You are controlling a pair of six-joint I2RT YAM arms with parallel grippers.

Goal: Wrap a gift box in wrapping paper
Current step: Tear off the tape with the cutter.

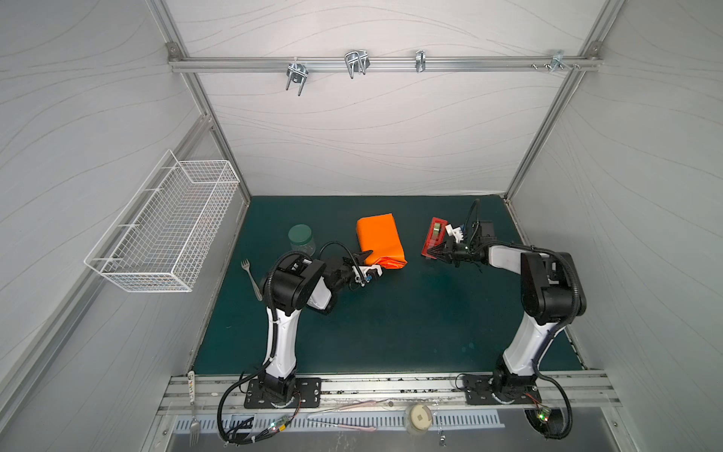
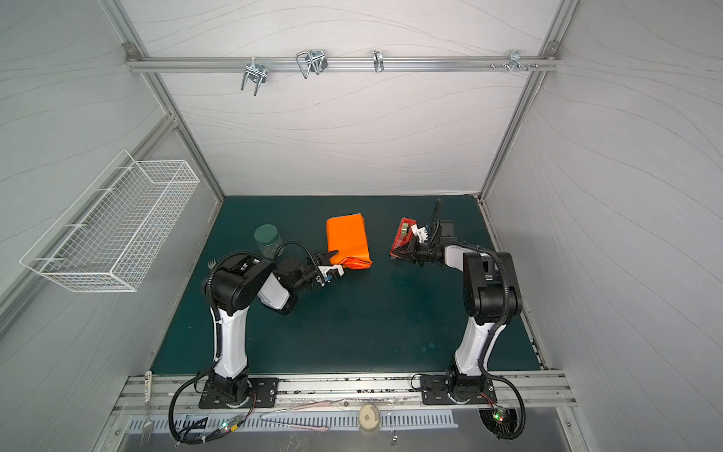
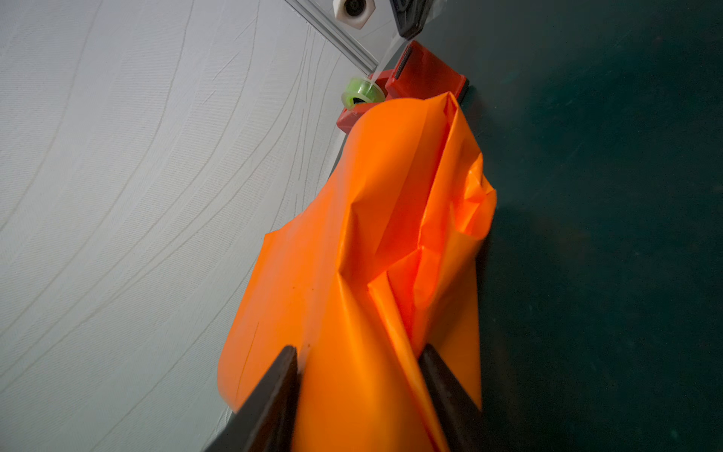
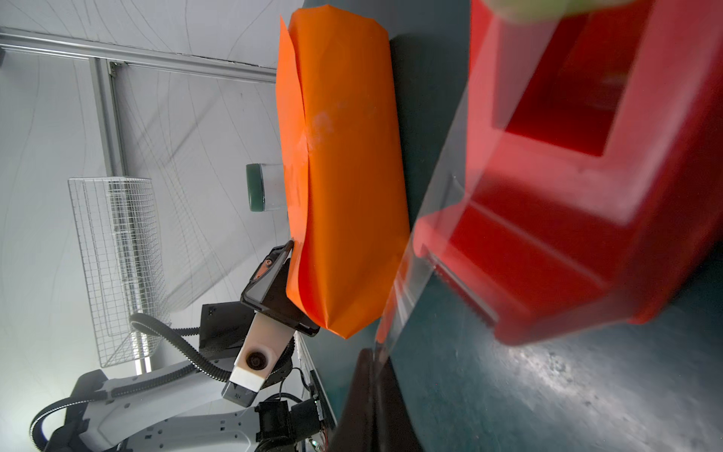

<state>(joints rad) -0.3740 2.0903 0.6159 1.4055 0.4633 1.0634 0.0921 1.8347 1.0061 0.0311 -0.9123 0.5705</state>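
Wrapping paper (image 1: 378, 238) covers the gift box completely, so the box itself is hidden; the orange parcel lies on the green mat (image 1: 391, 321) towards the far middle, its long axis running from far to near with the near end slanted slightly to the right. That near end is the loose one, creased into folds in the left wrist view, and it points at the left arm, which is plainly the nearer of the two. The right arm stands off to the parcel's right, with bare mat between them, beside the red tape dispenser (image 1: 433, 236). The left arm is folded tight, forearm low and reaching away and rightwards, and the left gripper (image 3: 360, 375) has a jaw on either side of the folded end, pressing against the paper to hold it. The right arm bends at the elbow with its forearm reaching leftwards just above the mat; the right gripper (image 1: 438, 250) is pressed together, pinching a clear tape strip (image 4: 442, 195) stretched from the dispenser. I judge that this strip must travel leftwards to the held fold.
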